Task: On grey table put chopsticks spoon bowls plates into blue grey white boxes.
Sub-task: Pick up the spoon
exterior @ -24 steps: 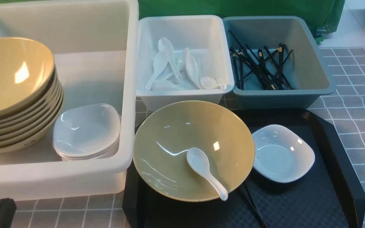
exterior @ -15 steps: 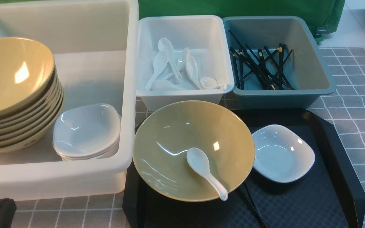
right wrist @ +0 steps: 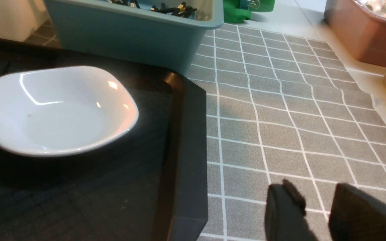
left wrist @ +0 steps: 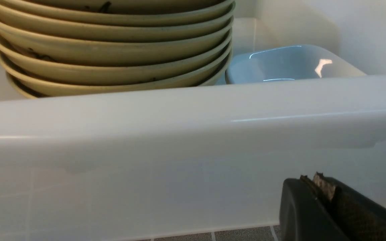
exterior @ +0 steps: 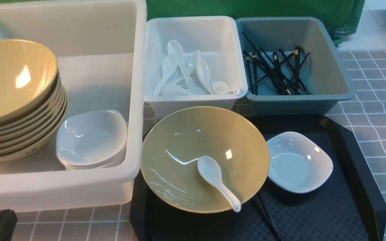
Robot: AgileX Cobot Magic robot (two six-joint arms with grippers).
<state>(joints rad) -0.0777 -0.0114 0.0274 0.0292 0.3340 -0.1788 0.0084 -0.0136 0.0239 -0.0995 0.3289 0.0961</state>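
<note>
- A white plate (right wrist: pixel 59 110) lies on the black tray (right wrist: pixel 183 140), near the tray's corner.
- Behind the tray stands the blue-grey box (right wrist: pixel 136 36); black chopsticks (right wrist: pixel 166 6) show over its rim.
- The right gripper (right wrist: pixel 313 197) is over the grey table (right wrist: pixel 297 117), beside the tray, its jaws apart with nothing between.

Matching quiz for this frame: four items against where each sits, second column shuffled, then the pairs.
1. pile of thin black chopsticks
2. stack of glossy beige-yellow bowls
3. lone glossy white soup spoon
4. lone small white rounded-square plate

A. directly on the black octagonal tray
B. in the large translucent white plastic tub
C. in the blue-grey plastic tub
D. inside the single beige-yellow bowl on the tray

Pairs: 1-C, 2-B, 3-D, 4-A
</note>
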